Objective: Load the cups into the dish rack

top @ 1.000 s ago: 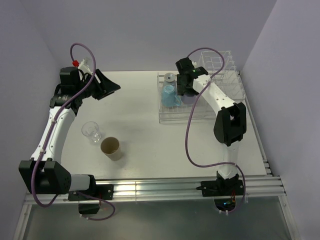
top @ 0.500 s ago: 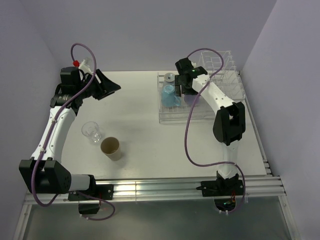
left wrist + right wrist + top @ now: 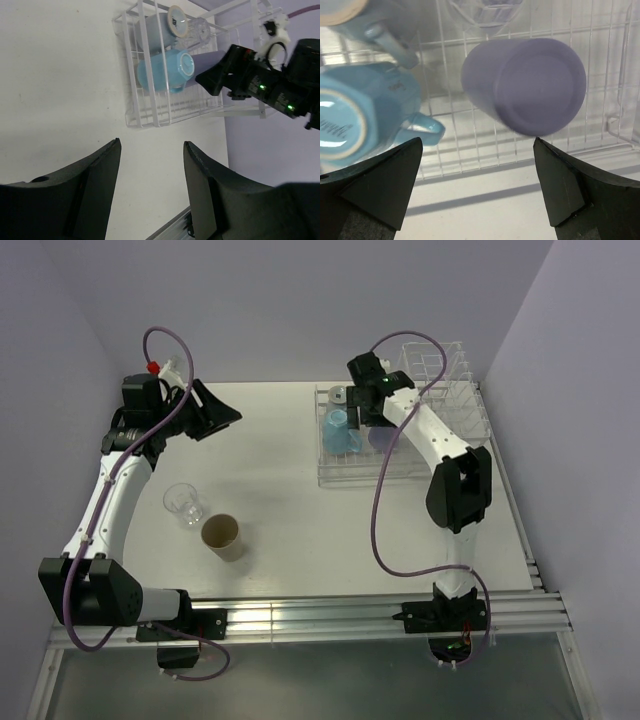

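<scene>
The white wire dish rack stands at the far right. In it lie a lavender tumbler, a light blue mug and a second mug. My right gripper hovers open and empty above them. The right wrist view shows the tumbler, both mugs and a clear glass in the rack. On the table at the left stand a clear glass and a tan cup. My left gripper is open and empty, raised at the far left.
The left wrist view looks across the table at the rack with the mugs and my right gripper. Walls close off the table at the back and both sides. A metal rail runs along the near edge.
My right gripper has opened wider and still hovers over the lavender tumbler, which lies in the rack. The left arm has not moved.
</scene>
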